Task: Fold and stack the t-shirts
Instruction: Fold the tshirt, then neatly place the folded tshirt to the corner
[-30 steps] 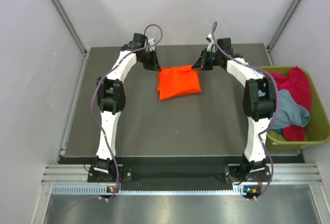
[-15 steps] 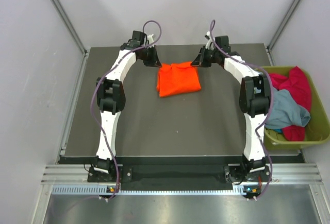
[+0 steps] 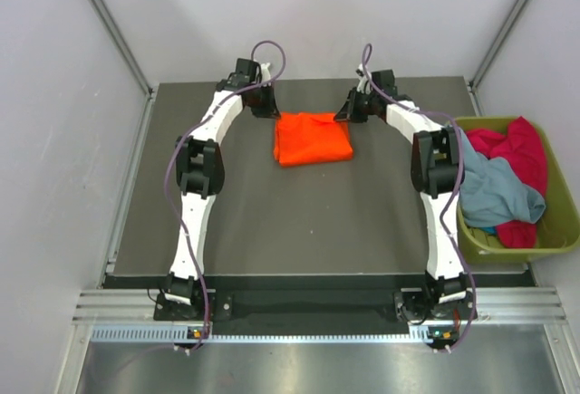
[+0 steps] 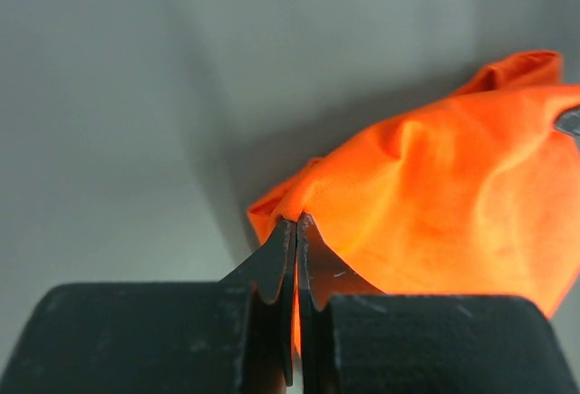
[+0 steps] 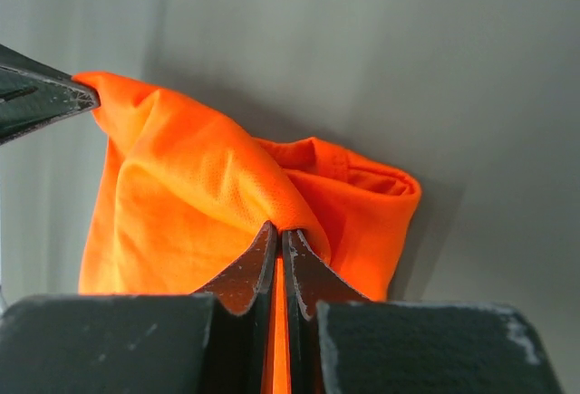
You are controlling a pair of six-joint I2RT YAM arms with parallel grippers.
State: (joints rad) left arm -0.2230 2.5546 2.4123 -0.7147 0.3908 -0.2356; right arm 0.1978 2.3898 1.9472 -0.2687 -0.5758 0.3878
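surface: dark grey table [image 3: 272, 222] | lying on it: folded orange t-shirt [image 3: 313, 139], far centre

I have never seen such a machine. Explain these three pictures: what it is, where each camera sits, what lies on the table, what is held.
It is two white robot arms bolted at the near edge of a dark table. The wide picture looks down from above and behind them: left arm on the left, right arm on the right. The two close-ups come from a camera on each wrist, looking out over the closed jaws. On the table lies one orange t-shirt. The left gripper and the right gripper are each shut on a far corner of it. At the right stands an olive-green bin holding a grey-blue shirt and magenta-red cloth.
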